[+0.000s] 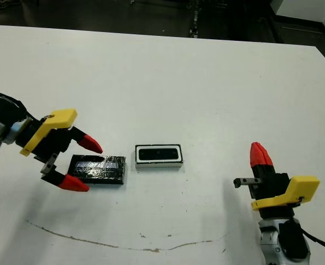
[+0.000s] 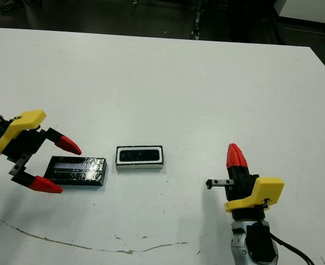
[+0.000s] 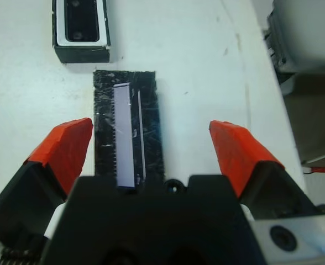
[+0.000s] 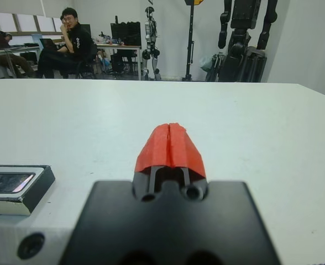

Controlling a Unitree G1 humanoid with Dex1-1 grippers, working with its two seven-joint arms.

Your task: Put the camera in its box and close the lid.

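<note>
Slim glossy black camera [image 1: 158,153] already lies inside the white-rimmed, black-sided box [image 1: 158,163]. Beside the box lies the crinkly black slab lid [image 1: 98,169]; left gripper [image 1: 80,163] straddles it wide open, gripping nothing, evidently positioned for pickup. Right gripper [image 1: 260,154] is closed, empty, well clear.

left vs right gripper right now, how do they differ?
The left gripper is open, the right gripper is shut with its tips pressed together. The left reaches around the end of the lid; the right is near nothing, off to the side of the box. Both hold nothing.
</note>
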